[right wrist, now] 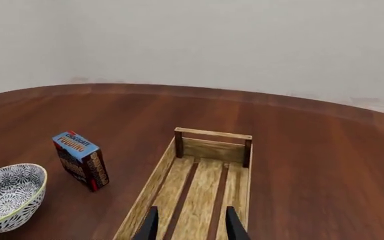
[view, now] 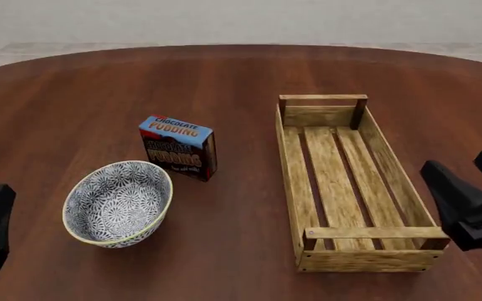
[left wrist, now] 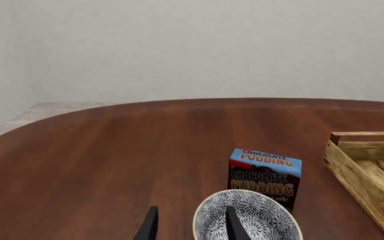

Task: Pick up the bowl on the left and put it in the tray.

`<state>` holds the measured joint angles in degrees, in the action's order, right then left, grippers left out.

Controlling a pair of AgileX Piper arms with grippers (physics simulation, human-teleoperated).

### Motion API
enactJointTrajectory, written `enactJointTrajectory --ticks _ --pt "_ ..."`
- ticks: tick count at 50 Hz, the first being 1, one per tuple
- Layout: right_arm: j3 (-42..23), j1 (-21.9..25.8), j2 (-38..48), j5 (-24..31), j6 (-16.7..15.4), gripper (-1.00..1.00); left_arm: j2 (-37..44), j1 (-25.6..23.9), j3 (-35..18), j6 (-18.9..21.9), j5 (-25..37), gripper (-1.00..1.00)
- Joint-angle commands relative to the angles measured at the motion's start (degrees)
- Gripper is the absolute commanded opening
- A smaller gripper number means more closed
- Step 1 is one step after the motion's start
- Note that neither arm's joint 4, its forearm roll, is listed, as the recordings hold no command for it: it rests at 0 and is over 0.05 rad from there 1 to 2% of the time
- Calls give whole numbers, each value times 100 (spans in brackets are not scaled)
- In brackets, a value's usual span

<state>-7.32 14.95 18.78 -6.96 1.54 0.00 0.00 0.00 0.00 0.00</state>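
The bowl [view: 120, 204], blue-grey and white floral with a yellowish rim, stands upright on the table at the front left. To its right lies the tray [view: 290, 169], a long light-wood slatted crate with nothing in it. My left gripper [left wrist: 192, 227] is open and holds nothing; in the front view it sits at the left edge, apart from the bowl [left wrist: 272, 220], which lies just ahead of its fingertips. My right gripper [view: 476, 179] is open and hovers beside the near right end of the tray [right wrist: 213, 134]. The right wrist view also catches the bowl [right wrist: 8, 197].
A chocolate pudding box [view: 178, 147] stands just behind the bowl, between it and the tray; it shows as the pudding box [left wrist: 265, 175] and the pudding box [right wrist: 80, 160] in the wrist views. The round brown table ends at a pale wall.
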Motion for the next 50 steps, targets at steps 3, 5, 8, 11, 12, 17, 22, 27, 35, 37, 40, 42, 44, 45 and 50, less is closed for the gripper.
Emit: enactJointTrajectory --ticks 3,5,8,11,12,17,22,27,35,37,40,42,44,45,50 --pt "-234 500 226 86 27 100 0 0 0 0 0 100" --pt "-276 583 284 95 -16 100 0 0 0 0 0 100" --pt "-316 643 349 87 -38 100 0 0 0 0 0 100" --pt "-413 751 543 47 -69 100 0 0 0 0 0 100" --pt "-413 751 544 46 -69 100 0 0 0 0 0 100" --pt "-541 877 867 -19 13 100 0 0 0 0 0 100" --pt "-614 1041 1062 -29 -37 100 0 0 0 0 0 100" --pt "-733 1110 1448 -88 -95 100 0 0 0 0 0 100" --pt "-965 1315 1468 107 223 100 0 0 0 0 0 100" --pt "-1008 1334 1511 127 226 100 0 0 0 0 0 100" --pt "-1041 1463 1669 114 586 100 0 0 0 0 0 100" --pt "-1054 1535 1822 87 968 100 0 0 0 0 0 100" --pt "-1051 1580 1838 83 1058 100 0 0 0 0 0 100" --pt "-1055 1634 1835 94 1084 100 0 0 0 0 0 100" --pt "-1084 1687 1944 45 1055 100 0 0 0 0 0 100"
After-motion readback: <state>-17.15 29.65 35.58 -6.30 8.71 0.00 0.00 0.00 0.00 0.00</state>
